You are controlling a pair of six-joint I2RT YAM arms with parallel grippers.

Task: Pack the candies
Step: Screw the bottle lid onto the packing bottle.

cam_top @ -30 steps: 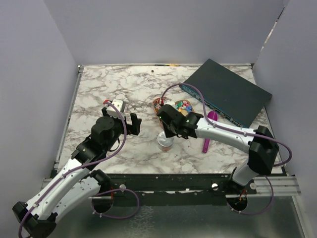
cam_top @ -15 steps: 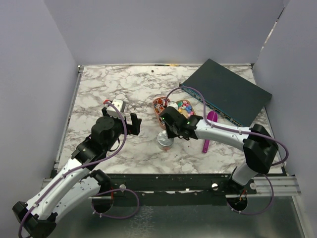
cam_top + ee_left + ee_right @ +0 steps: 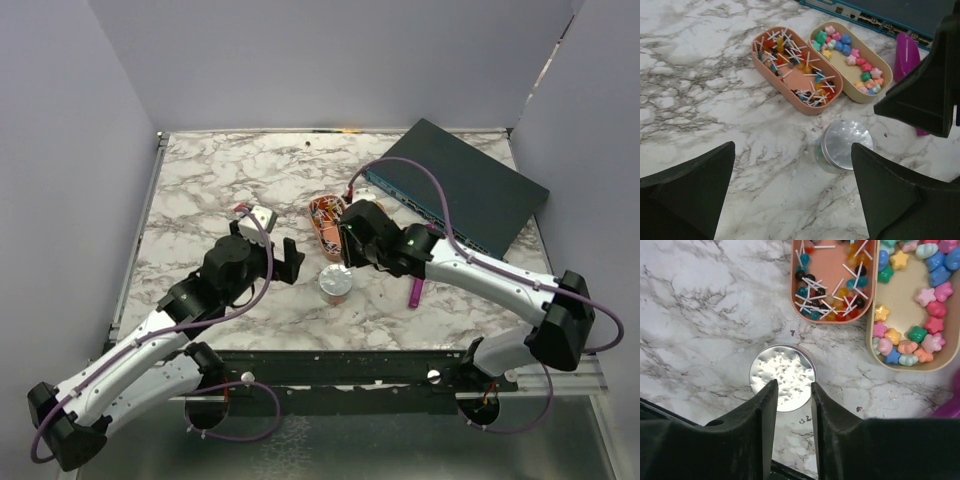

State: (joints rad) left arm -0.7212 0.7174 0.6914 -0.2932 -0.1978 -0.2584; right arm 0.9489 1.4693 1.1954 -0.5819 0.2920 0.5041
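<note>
The candies (image 3: 920,315) are small star-shaped sweets in pink, blue, yellow and green. They lie in a beige oval tray (image 3: 905,295), also seen in the left wrist view (image 3: 847,50). A small clear jar with a silver lid (image 3: 336,284) stands on the marble in front of the trays; it also shows in the wrist views (image 3: 783,376) (image 3: 845,144). My right gripper (image 3: 342,258) (image 3: 792,385) hovers above the jar, jaws slightly apart and empty. My left gripper (image 3: 283,262) (image 3: 792,150) is wide open and empty, just left of the jar.
An orange oval tray (image 3: 322,215) (image 3: 795,65) of small stick lollipops sits beside the candy tray. A purple scoop (image 3: 415,292) lies right of the jar. A dark flat box (image 3: 460,185) lies at the back right. Grey walls close three sides.
My right gripper has lifted off the jar and drawn back toward the trays, leaving the lidded jar in full view. My left arm has reached forward and right, toward the jar.
</note>
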